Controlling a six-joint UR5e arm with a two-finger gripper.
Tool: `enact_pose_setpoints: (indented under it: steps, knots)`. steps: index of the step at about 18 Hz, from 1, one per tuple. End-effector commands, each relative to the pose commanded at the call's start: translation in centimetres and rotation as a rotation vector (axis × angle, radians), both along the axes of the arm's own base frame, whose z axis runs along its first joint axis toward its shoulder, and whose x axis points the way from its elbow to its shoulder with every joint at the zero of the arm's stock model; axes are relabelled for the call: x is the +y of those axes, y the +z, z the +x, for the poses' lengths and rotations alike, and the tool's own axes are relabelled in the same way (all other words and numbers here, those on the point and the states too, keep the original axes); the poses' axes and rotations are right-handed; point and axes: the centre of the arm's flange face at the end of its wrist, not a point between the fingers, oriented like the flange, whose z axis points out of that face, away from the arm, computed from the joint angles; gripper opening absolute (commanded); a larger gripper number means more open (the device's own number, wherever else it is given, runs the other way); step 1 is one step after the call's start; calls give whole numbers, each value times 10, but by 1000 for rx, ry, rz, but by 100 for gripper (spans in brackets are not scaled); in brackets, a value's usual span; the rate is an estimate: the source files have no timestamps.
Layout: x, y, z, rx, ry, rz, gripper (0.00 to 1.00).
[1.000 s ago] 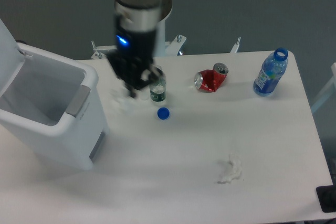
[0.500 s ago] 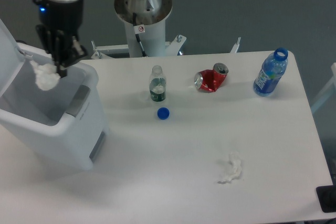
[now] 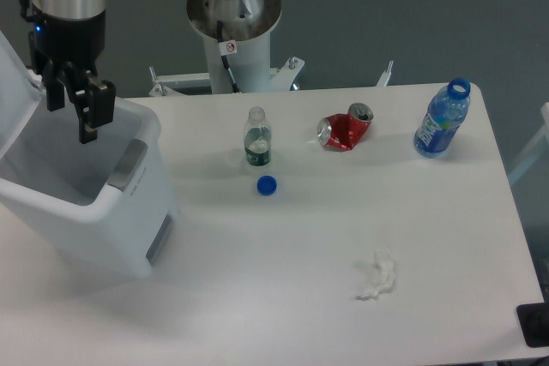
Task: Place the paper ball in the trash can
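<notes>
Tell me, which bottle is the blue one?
The blue bottle stands near the table's right edge, with no cap on. The other bottle is clear with a green label, standing mid-table just behind the loose blue cap.

Even, bright overhead light; soft faint shadows on the white bench (image 3: 326,246). Frame sharp, no motion blur, mild overexposure on whites.

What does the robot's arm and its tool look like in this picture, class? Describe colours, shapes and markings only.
The arm is a thick silver-grey cylinder with light blue joint caps near the top edge. Below it sits a black wrist section showing a small blue light. The tool is black, with two blocky, squared fingers. The pale round base column carries a small red-ringed sticker.
</notes>
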Motion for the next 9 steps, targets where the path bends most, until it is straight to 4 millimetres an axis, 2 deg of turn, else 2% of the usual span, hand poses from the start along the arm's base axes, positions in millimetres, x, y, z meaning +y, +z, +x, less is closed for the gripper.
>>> enact_pose_setpoints:
  steps: [2,4,6,7,9]
  knots:
    - [-13,-3,-48,29,34,-4,100]
    - [-26,-19,-93,96,-17,-50,100]
    - [-31,-40,-135,153,-66,-102,100]
    - [-39,-46,-159,162,-38,-112,100]
    - [-55,-55,-194,162,5,-129,100]
